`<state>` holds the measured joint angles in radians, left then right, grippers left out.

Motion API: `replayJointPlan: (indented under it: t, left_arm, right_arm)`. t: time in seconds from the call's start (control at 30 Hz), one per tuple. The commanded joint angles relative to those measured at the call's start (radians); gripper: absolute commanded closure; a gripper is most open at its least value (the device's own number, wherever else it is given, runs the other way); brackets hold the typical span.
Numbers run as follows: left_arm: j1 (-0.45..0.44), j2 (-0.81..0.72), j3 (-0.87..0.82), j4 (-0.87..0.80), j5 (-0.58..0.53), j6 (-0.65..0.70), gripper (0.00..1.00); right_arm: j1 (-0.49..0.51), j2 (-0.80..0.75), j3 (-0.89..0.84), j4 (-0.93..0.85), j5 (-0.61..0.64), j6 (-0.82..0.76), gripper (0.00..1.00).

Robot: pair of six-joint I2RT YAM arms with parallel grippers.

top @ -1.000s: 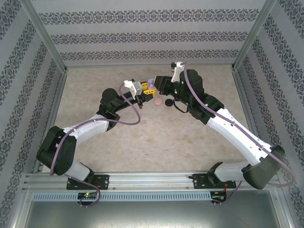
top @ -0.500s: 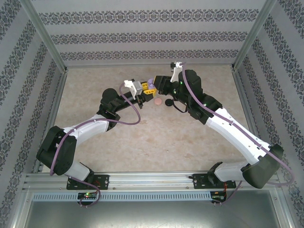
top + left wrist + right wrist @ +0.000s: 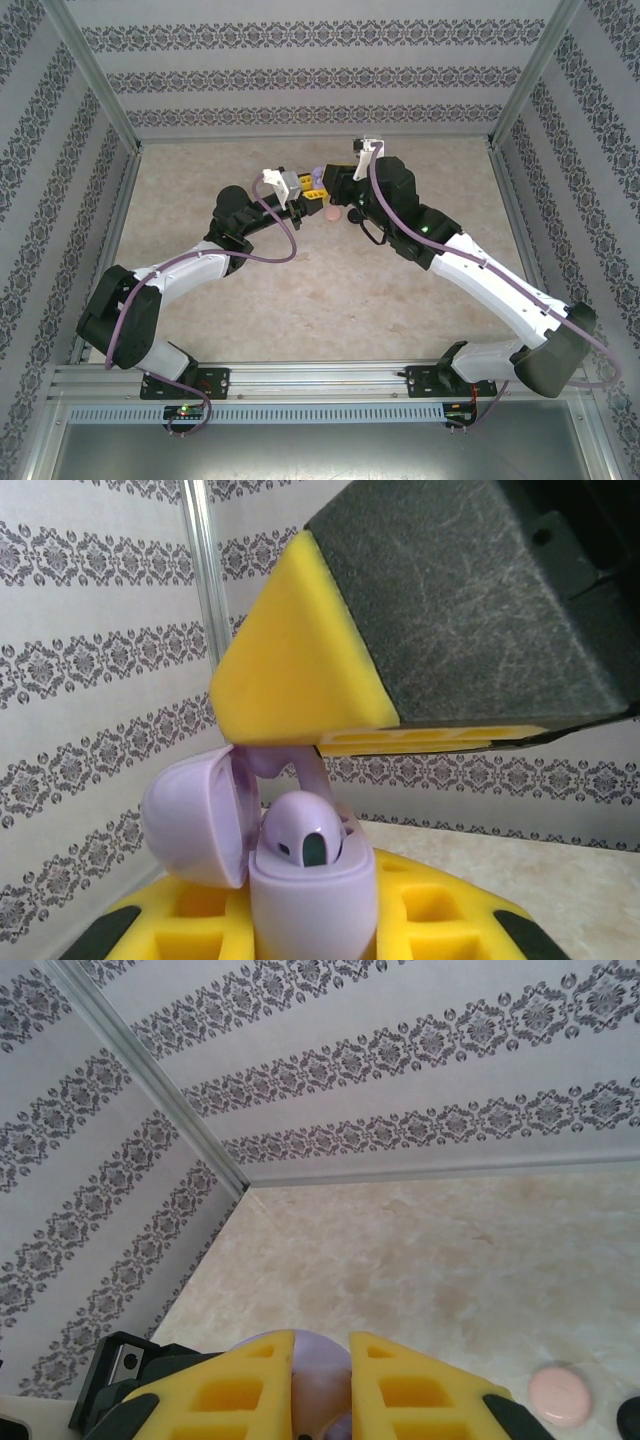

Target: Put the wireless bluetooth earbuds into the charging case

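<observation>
Left hand (image 3: 315, 935) clenches the open case (image 3: 310, 895); right hand (image 3: 320, 1360) pinches an earbud (image 3: 274, 763). Lower it stem-first, clear of the lid (image 3: 190, 820).

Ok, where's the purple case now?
In the top view the purple case is centre-rear, held in the left gripper, with the right gripper just right of it and the pink case nearby.
</observation>
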<state>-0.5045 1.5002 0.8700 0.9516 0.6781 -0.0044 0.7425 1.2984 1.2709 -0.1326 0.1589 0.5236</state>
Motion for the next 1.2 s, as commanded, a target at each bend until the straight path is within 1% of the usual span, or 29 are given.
replayJointPlan:
  t: [0.0,0.1,0.33,0.47,0.6,0.77,0.9,1.03,1.1,1.17]
  left_arm:
    - [-0.020,-0.021,0.037,0.062,0.007,0.005,1.00]
    - [-0.020,-0.018,0.035,0.062,0.004,0.006,1.00]
    - [-0.023,-0.008,0.034,0.068,0.004,0.002,1.00]
    - [-0.026,0.000,0.033,0.069,0.003,0.000,1.00]
    - [-0.028,0.004,0.029,0.075,0.002,-0.003,1.00]
    - [-0.028,0.013,0.025,0.084,-0.001,-0.010,1.00]
    - [-0.030,0.020,0.021,0.090,0.001,-0.015,1.00]
    - [-0.029,0.021,0.011,0.083,0.011,-0.017,1.00]
    - [-0.030,0.019,0.009,0.059,0.029,-0.011,1.00]
    - [-0.029,0.018,0.009,0.029,0.046,-0.007,1.00]
  right_arm:
    - [0.033,0.004,-0.027,-0.056,-0.017,-0.025,0.82]
    - [0.035,0.011,-0.010,-0.066,-0.018,-0.027,0.79]
    - [0.035,0.023,0.052,-0.078,-0.012,-0.019,0.65]
    - [0.035,0.039,0.092,-0.082,-0.021,-0.014,0.53]
    - [0.024,0.035,0.112,-0.081,-0.016,0.003,0.36]
    - [-0.028,-0.034,0.112,-0.089,-0.047,0.042,0.27]
    - [-0.089,-0.102,0.091,-0.114,-0.098,0.084,0.25]
    - [-0.168,-0.108,0.089,-0.167,-0.181,0.117,0.27]
    - [-0.215,-0.073,0.115,-0.211,-0.263,0.128,0.34]
    - [-0.245,-0.024,0.145,-0.254,-0.334,0.124,0.44]
